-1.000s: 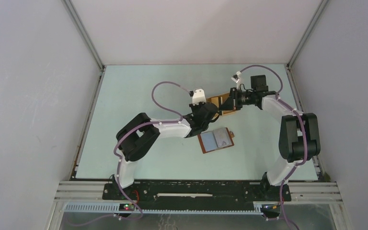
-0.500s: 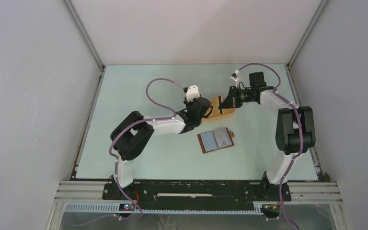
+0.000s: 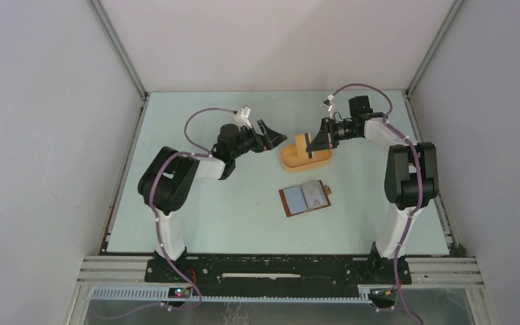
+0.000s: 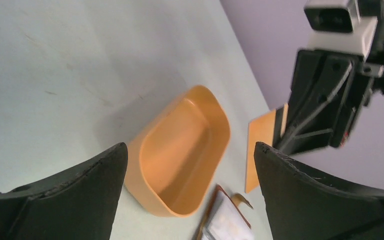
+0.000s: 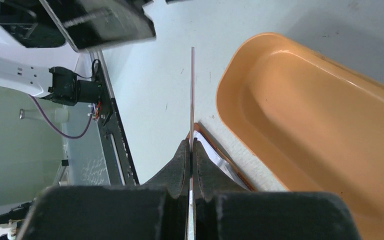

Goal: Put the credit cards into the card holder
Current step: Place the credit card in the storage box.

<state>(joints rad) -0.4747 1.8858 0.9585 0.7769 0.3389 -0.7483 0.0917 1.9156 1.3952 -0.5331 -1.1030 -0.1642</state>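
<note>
Carry step, by the look of it: one thin flat card [image 5: 192, 85], tan on its visible face, is pinched edge-on between the pressed-together fingers of the right gripper [image 3: 313, 141] and held up close by the orange-yellow oval plastic tray [image 3: 291, 161]. The left gripper [image 3: 274, 134] is spread wide beside that tray, nothing gripped. The reddish-brown leather bifold card holder [image 3: 305, 198] is laid open on the pale green table [image 3: 196, 217], apart from both grippers, with pale cards [image 3: 298, 198] seen inside. Next, the left gripper would need to close on the card held by the right one.

Card holder [image 3: 305, 198]: one is counted
Orange tray [image 3: 296, 162]: one is counted
Credit cards [image 4: 264, 142]: one is counted outside the holder; those inside cannot be counted
</note>
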